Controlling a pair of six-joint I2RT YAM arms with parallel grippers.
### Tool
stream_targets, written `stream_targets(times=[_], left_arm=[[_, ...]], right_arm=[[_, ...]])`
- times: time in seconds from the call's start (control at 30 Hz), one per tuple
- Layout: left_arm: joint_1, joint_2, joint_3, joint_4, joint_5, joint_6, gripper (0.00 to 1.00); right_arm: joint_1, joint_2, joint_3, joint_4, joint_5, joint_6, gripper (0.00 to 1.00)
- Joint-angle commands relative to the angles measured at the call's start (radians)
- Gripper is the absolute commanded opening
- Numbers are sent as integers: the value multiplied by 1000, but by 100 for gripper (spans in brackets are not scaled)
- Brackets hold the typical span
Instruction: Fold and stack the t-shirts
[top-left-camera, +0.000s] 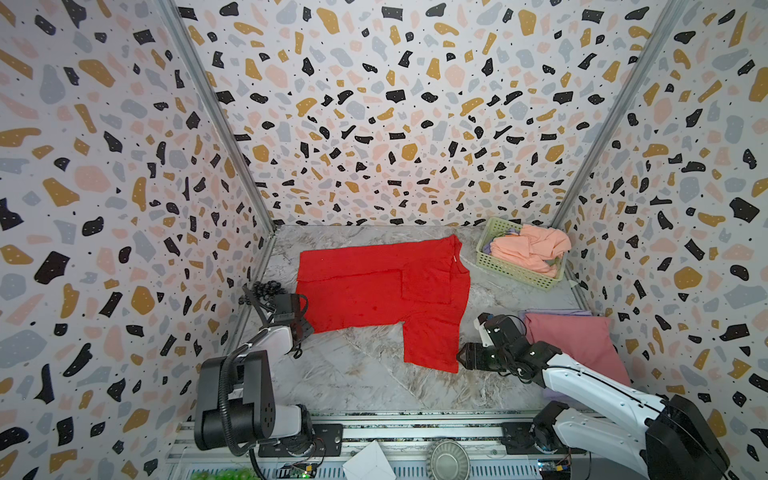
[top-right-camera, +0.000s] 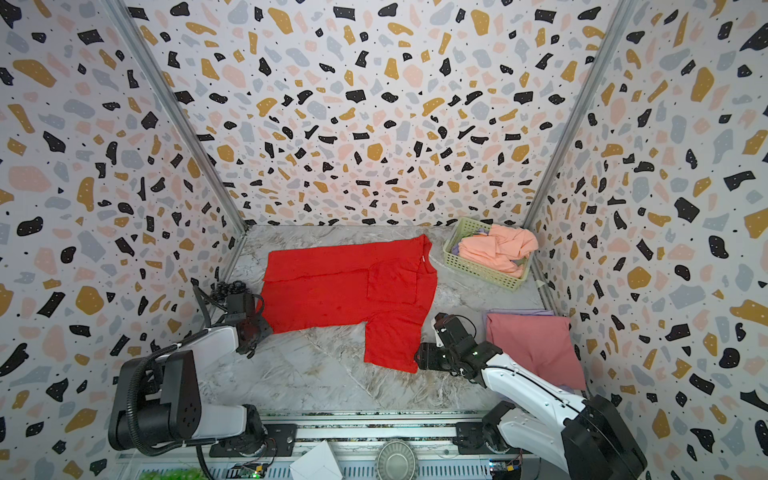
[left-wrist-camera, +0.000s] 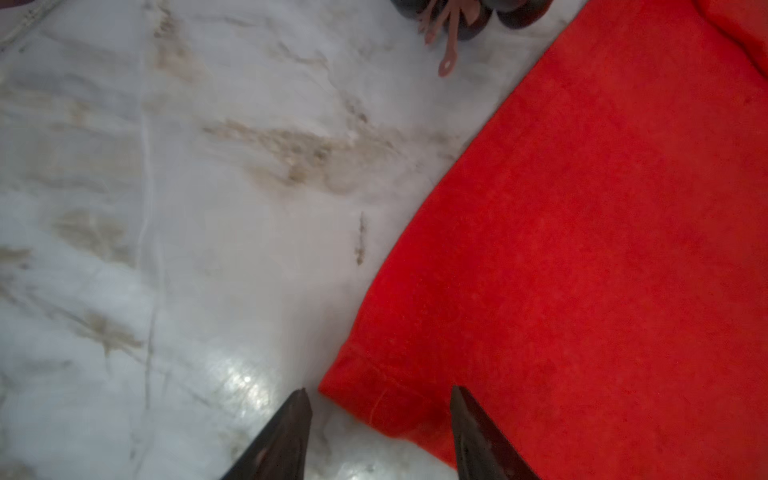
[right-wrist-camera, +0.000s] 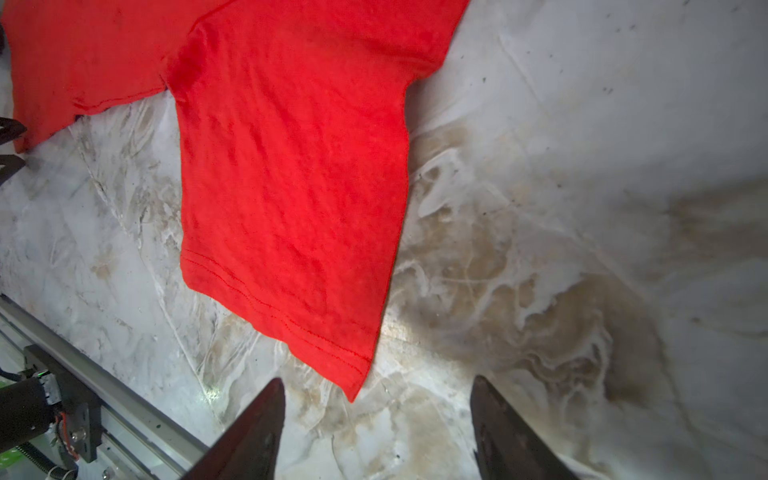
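Note:
A bright red t-shirt lies spread flat on the marble table in both top views. One sleeve is folded in over its body and the other sleeve points toward the front. My left gripper is open at the shirt's near left corner, which lies between the fingertips. My right gripper is open, with the sleeve's hem corner just ahead of the gap. At the right, a folded dusty pink shirt rests on a lavender one. A peach-orange shirt is crumpled in the basket.
A pale green lattice basket stands at the back right corner. A dark bunch of beads or grapes lies by the left wall behind the left gripper. Patterned walls close in three sides, and a metal rail runs along the front edge.

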Motion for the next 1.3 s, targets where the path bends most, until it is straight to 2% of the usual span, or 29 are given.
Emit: stream_targets(times=[0.0,0.1,0.23,0.3,0.5,0.67,0.93,1.13,1.27], left_arm=[[0,59,-19,-51,38,-7,54],[1,78,-10,-17,88,-19,43],[1,64,-32,42,130,-42,17],[1,36,-46,71,149,-61,9],[1,-68,-68,125,172,-98,3],[1,-96,-46,130,209,-95,2],[1,-131,-36,143,240,-106,2],[1,-112,-43,175,277,-116,2],[2,-117,-41,176,282,-110,2]], right_arm=[[11,16,-12,2,10,18,71],[36,32,-13,6,13,32,71],[63,48,-25,26,26,60,71],[70,66,-23,30,32,68,70],[138,174,31,7,82,89,66],[201,275,84,-18,107,114,56],[278,298,132,-152,172,187,56],[303,376,137,-145,205,187,53],[305,463,162,-81,167,125,30]])
